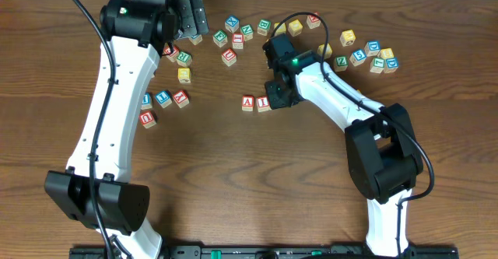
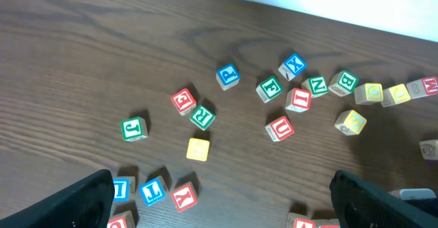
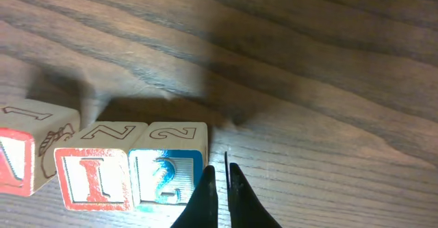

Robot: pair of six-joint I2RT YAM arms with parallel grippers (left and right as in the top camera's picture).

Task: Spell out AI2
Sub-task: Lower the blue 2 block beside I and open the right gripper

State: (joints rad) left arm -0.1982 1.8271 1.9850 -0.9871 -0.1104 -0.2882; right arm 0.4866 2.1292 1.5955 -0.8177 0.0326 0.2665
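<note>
In the right wrist view, three blocks stand close together in a row: a red A block (image 3: 17, 156), a red I block (image 3: 96, 176) and a blue 2 block (image 3: 164, 173). My right gripper (image 3: 222, 194) is shut and empty, its tips at the right edge of the 2 block. In the overhead view the A block (image 1: 247, 101) and the I block (image 1: 263, 102) show at the table's middle; my right gripper (image 1: 278, 94) covers the 2 block. My left gripper (image 1: 191, 18) is open and empty, high over the back of the table; in its wrist view its fingers (image 2: 222, 194) are spread wide.
Several loose letter blocks lie along the back (image 1: 233, 35), a cluster at the back right (image 1: 373, 57) and a few at the left (image 1: 163, 98). The left wrist view shows a yellow block (image 2: 198, 148) and a red U block (image 2: 279, 128).
</note>
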